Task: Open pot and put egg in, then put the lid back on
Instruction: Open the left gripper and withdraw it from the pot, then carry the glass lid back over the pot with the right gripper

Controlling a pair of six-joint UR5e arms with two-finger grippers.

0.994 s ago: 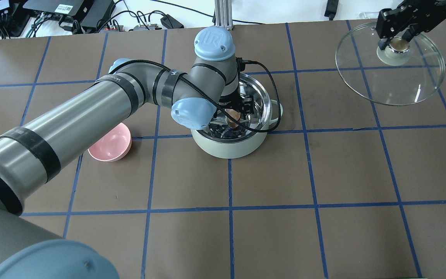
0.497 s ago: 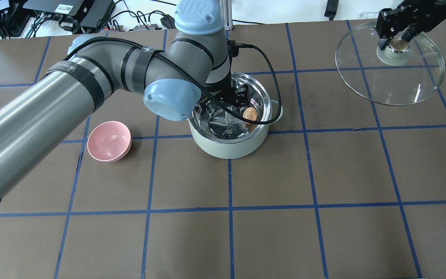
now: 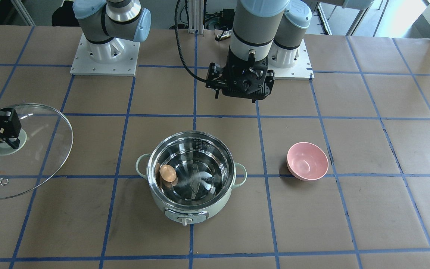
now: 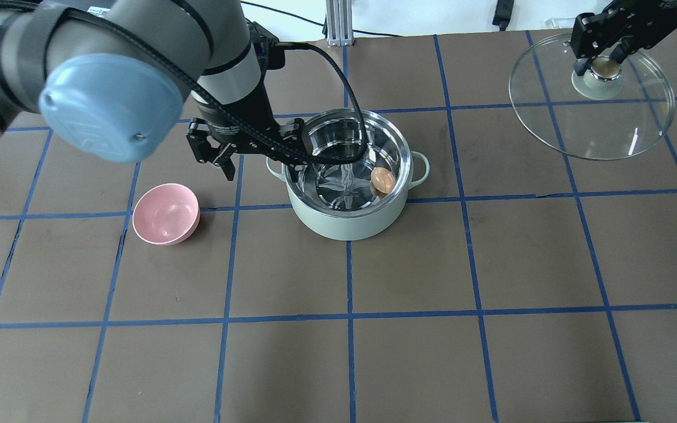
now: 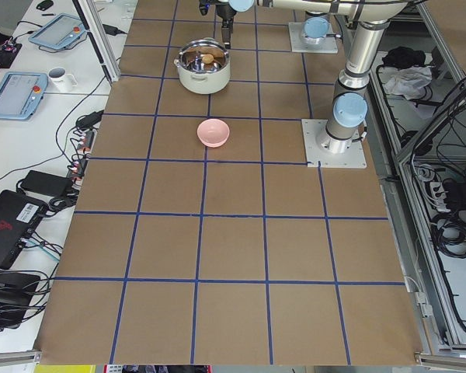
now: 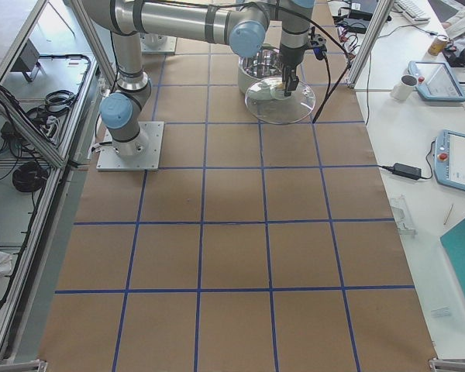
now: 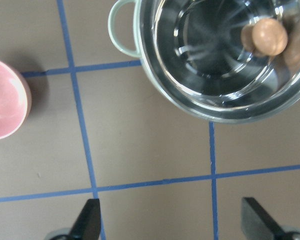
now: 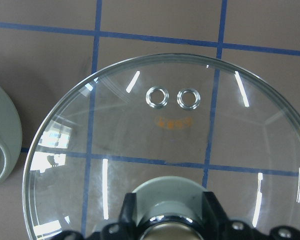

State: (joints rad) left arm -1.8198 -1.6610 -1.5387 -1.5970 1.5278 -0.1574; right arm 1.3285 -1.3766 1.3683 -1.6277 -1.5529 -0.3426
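Observation:
The mint-green pot [image 4: 344, 226] stands open at mid-table, also in the front view [image 3: 185, 215]. The tan egg [image 4: 381, 180] lies inside it against the steel wall, also in the front view [image 3: 168, 173] and the left wrist view [image 7: 270, 36]. My left gripper [image 4: 262, 170] is open and empty, raised above the pot's left side; its fingertips [image 7: 87, 220] frame bare table. My right gripper [image 4: 603, 59] is shut on the beige knob of the glass lid [image 4: 591, 117] and holds it off the table at the far right. The lid's vent holes [image 8: 157, 96] show in the right wrist view.
A small pink bowl [image 4: 166, 212] sits on the table left of the pot, also in the left wrist view [image 7: 2, 97]. Cables and electronics [image 4: 109, 23] lie beyond the table's far edge. Blue tape lines grid the brown table [image 4: 432, 352].
My left gripper let go of the egg in the pot, rose out and moved left. The egg rolled to the pot's right wall. The right gripper and lid stayed still.

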